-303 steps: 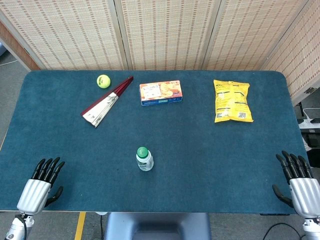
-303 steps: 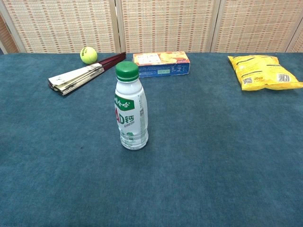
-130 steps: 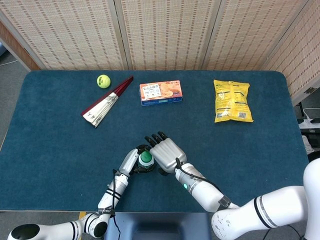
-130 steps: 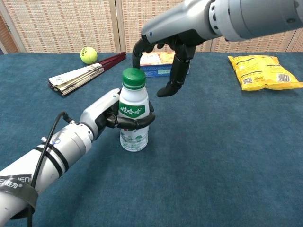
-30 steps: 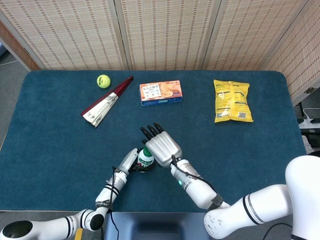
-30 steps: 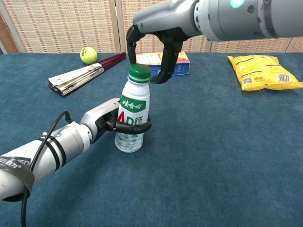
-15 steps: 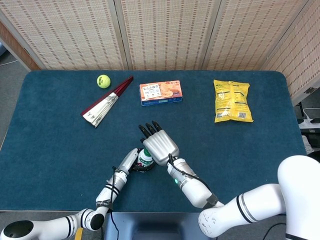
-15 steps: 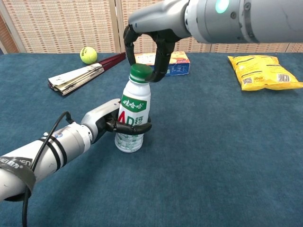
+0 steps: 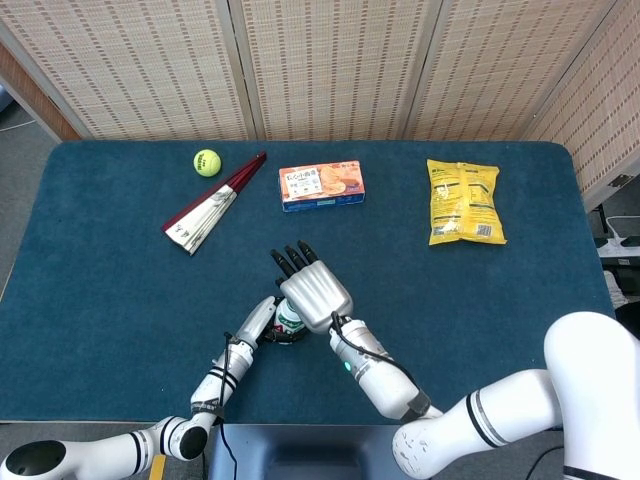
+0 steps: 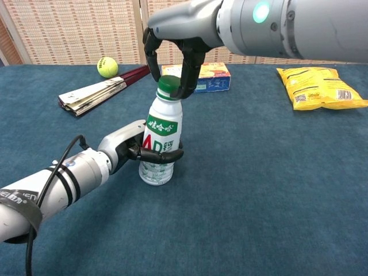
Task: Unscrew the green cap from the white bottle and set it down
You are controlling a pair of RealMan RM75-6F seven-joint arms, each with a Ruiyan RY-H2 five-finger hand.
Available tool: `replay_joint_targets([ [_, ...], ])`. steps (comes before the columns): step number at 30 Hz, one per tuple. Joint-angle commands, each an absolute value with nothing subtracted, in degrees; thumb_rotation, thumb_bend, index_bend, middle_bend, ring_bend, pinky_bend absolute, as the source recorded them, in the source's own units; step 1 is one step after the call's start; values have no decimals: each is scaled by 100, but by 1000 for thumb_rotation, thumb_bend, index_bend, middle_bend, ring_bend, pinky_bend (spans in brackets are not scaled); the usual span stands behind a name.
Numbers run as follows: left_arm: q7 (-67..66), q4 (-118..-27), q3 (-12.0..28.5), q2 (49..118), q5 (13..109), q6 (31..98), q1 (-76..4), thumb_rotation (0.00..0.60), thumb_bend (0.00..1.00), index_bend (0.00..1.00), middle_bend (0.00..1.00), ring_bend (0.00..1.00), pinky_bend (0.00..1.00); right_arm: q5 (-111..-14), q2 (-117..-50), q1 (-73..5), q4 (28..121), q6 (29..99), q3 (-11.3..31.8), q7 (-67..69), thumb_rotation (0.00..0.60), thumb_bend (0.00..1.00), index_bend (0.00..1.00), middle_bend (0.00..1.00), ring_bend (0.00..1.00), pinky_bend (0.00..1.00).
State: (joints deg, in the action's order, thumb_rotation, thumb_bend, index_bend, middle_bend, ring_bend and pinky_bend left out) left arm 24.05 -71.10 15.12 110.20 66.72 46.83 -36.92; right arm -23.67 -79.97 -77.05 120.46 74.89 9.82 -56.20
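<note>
One white bottle (image 10: 158, 145), one green cap (image 10: 169, 85), two hands on them.

A table (image 9: 100, 260) covered in dark teal cloth fills the scene. Behind its far edge stands a folding screen (image 9: 330, 65) of woven tan panels in pale frames. Grey floor (image 9: 20, 160) shows past the left edge.
</note>
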Motion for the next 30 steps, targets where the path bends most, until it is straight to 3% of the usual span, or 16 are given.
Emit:
replay_joint_targets([
  [1, 2410, -7102, 1511, 11021, 6672, 4677, -3693, 600, 930, 730, 846, 508, 162, -2421, -8007, -7683, 12071, 7465, 990, -5614, 600, 255, 592, 0, 0, 2],
  [20, 2515, -7077, 1519, 10953, 6702, 4713, -3647, 600, 924, 726, 842, 497, 148, -2991, -7747, -7358, 12503, 7777, 949, -5658, 600, 268, 616, 5, 0, 2],
  [30, 3206, -7289, 1283, 10727, 7303, 5257, -3295, 600, 814, 704, 761, 353, 71, -3973, -6676, -6287, 12650, 7635, 5, -4984, 600, 267, 600, 4, 0, 2],
])
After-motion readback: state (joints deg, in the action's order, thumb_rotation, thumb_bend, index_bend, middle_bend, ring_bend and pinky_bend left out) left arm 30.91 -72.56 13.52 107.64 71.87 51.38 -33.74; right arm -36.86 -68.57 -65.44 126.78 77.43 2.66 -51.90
